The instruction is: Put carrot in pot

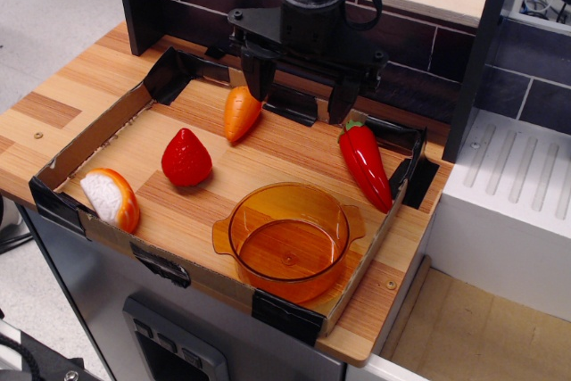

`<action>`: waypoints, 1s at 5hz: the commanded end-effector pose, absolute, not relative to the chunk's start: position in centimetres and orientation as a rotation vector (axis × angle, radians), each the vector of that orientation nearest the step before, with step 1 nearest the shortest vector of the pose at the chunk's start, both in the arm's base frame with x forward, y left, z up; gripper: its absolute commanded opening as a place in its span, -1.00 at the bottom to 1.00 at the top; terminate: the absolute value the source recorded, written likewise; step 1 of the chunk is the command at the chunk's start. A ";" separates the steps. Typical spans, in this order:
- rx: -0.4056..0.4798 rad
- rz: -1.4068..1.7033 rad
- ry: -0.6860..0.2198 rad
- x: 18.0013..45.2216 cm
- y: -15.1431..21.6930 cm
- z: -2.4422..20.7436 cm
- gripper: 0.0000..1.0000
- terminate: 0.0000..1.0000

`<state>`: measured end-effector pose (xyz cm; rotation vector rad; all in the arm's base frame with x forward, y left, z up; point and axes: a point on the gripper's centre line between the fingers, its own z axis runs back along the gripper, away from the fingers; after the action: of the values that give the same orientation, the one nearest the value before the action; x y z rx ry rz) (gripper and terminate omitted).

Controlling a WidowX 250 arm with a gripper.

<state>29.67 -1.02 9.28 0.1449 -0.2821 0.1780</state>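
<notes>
Gripper (300, 86) jaws apart above carrot (241, 113); pot (288, 243) empty; no readable writing

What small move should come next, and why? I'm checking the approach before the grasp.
Probably shift the gripper toward the left of the picture and lower it over the carrot. Its jaws stand open, with one finger right by the carrot's top and nothing held. The pot sits empty near the front of the tray.

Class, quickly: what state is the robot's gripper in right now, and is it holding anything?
Gripper: open, holding nothing; one finger stands just by the carrot.
</notes>
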 end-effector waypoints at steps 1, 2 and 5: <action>0.145 0.178 -0.282 29.7 -1.0 9.3 1.00 -1.00; 0.106 0.192 -0.343 31.3 1.4 10.4 1.00 -1.00; 0.092 0.273 -0.343 34.8 8.4 7.5 1.00 -1.00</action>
<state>34.17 8.03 5.87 0.0792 -0.2896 0.2768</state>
